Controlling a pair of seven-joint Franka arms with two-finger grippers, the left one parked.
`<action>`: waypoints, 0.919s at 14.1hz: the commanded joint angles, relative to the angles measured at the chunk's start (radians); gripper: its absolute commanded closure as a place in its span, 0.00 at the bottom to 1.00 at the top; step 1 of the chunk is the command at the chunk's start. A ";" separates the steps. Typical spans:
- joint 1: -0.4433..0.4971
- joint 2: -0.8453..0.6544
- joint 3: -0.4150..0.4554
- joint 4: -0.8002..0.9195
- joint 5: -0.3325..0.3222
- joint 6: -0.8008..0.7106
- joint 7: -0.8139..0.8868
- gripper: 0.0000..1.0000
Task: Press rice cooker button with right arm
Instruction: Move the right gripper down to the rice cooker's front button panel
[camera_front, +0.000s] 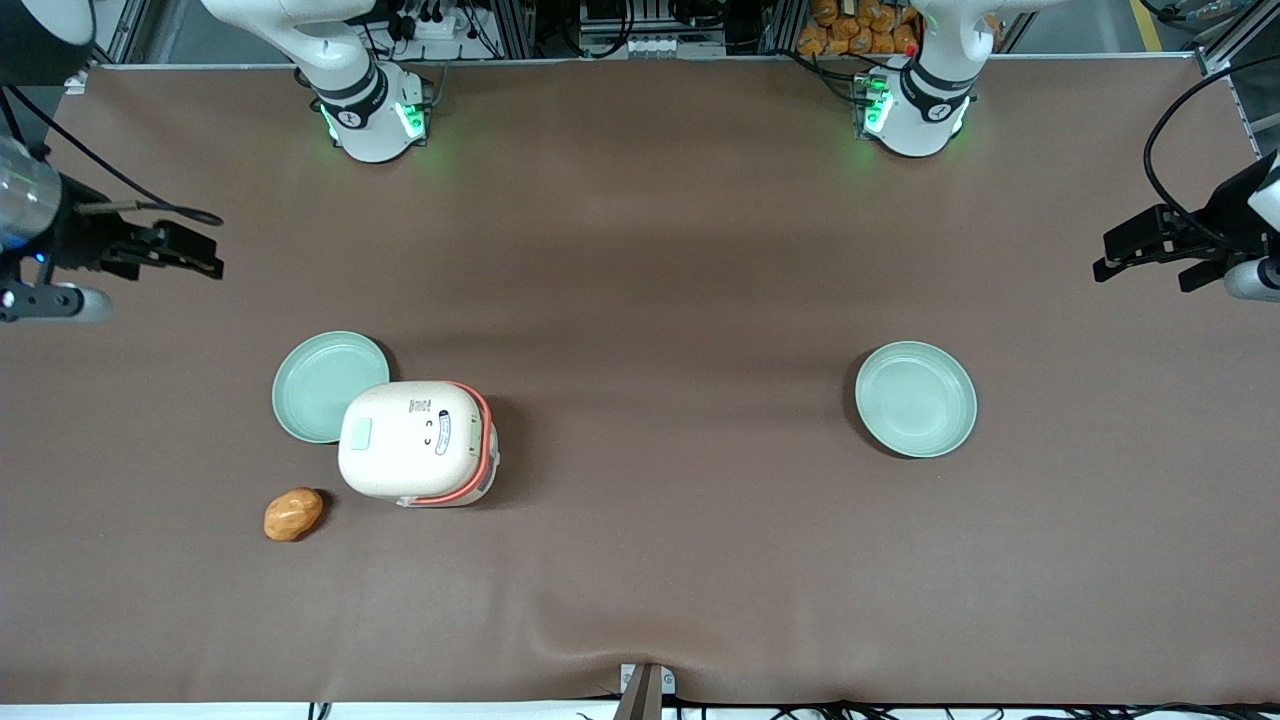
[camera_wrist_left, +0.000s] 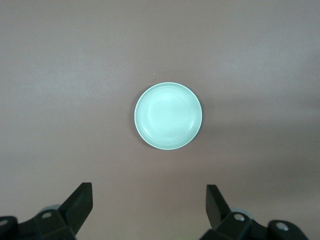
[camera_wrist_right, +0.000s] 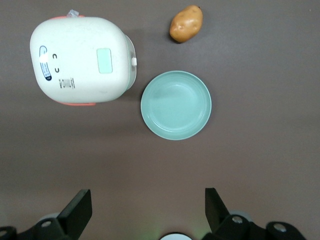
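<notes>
The cream-white rice cooker (camera_front: 415, 442) stands on the brown table with its lid shut and a coral-orange band along one side. It also shows in the right wrist view (camera_wrist_right: 82, 59). The small pale green button (camera_front: 359, 433) sits on the lid; the wrist view shows it too (camera_wrist_right: 104, 60). The right arm's black gripper (camera_front: 205, 255) hovers at the working arm's end of the table, farther from the front camera than the cooker and well apart from it. In the wrist view the gripper (camera_wrist_right: 146, 202) is open and empty, high above the table.
A pale green plate (camera_front: 325, 385) lies close to the cooker, slightly farther from the front camera (camera_wrist_right: 176, 105). A brown potato (camera_front: 293, 514) lies nearer the camera, beside the cooker (camera_wrist_right: 186, 23). A second green plate (camera_front: 915, 398) lies toward the parked arm's end (camera_wrist_left: 168, 116).
</notes>
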 joint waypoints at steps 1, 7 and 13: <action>0.029 0.054 -0.002 0.018 0.018 0.067 0.002 0.00; 0.084 0.175 -0.002 0.015 0.018 0.262 -0.009 0.76; 0.098 0.280 -0.002 0.014 0.021 0.380 -0.001 0.97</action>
